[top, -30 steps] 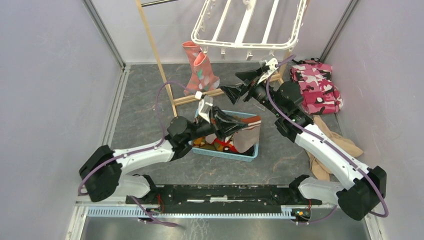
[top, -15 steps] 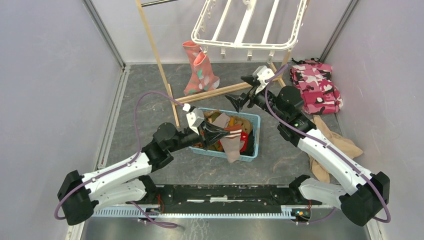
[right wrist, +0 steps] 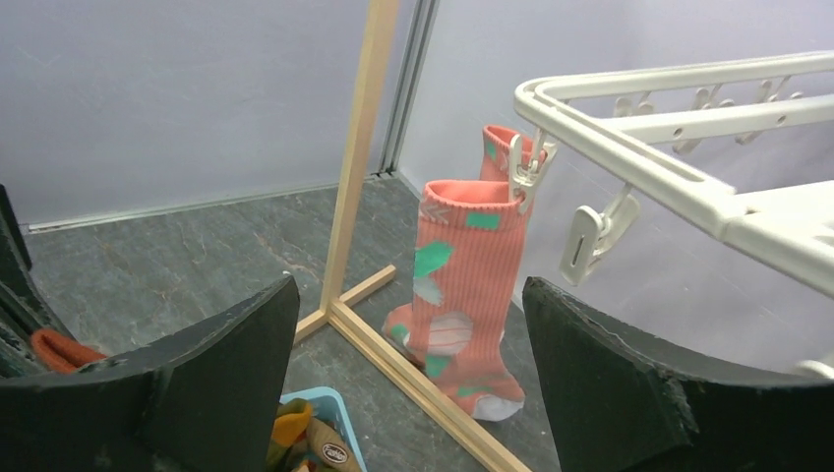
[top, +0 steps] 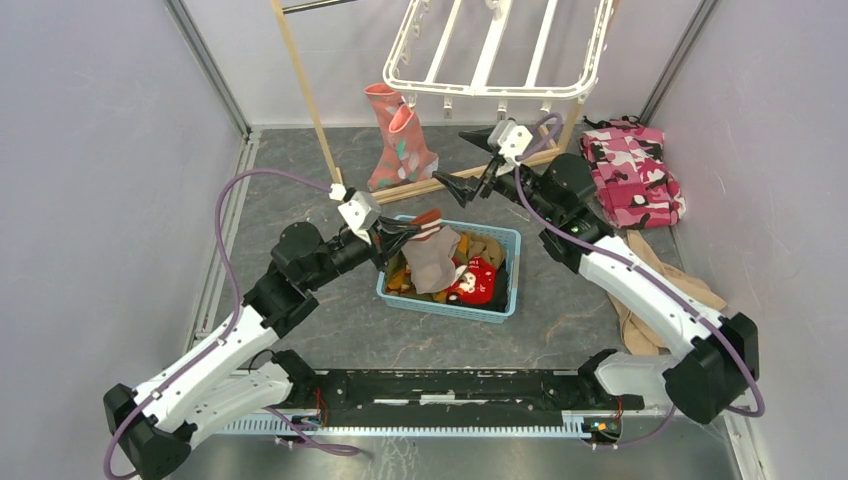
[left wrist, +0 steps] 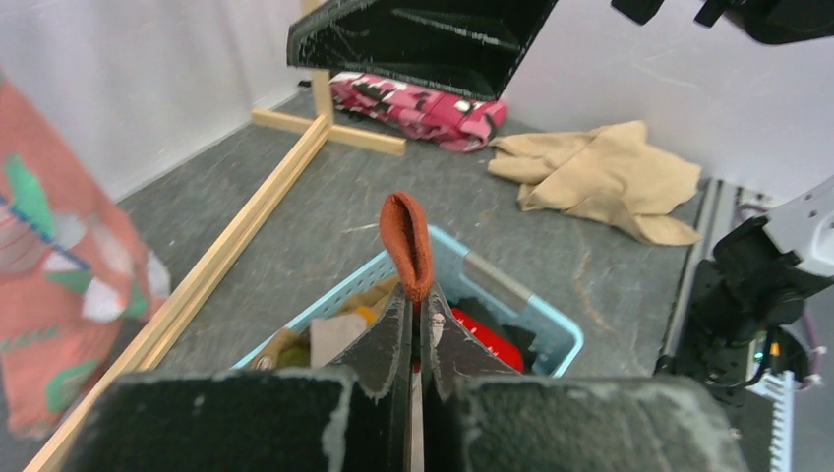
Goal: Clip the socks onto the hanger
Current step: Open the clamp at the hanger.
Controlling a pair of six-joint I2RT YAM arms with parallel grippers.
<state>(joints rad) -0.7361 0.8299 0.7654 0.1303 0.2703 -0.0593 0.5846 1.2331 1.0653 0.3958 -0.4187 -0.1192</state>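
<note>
L pincer (top: 408, 226) clamped on grey-brown sock (top: 432, 258), which dangles over blue basket (top: 450, 305).
R pincer (top: 467, 160) spread wide w/ nothing in it, near hanger (top: 470, 92) rim. Pink sock pair (top: 400, 145) hangs clipped at hanger's near-left corner. Red sock (top: 478, 281) lies in basket on tabletop (top: 300, 180).

Pale lavender walls (top: 90, 150) close the space on three sides and meet at bare aluminium corner posts (top: 207, 65). The bench (top: 290, 180) has a dark grey, stone-patterned top, edged on the left by a metal strip (top: 220, 250). A light wooden frame stand (top: 309, 105) rises at the back, its foot bar lying flat on the grey surface. By the right wall lie a pink camouflage cloth (top: 632, 170) and a tan garment (left wrist: 600, 177). The light is soft and even, with only faint shadows.
</note>
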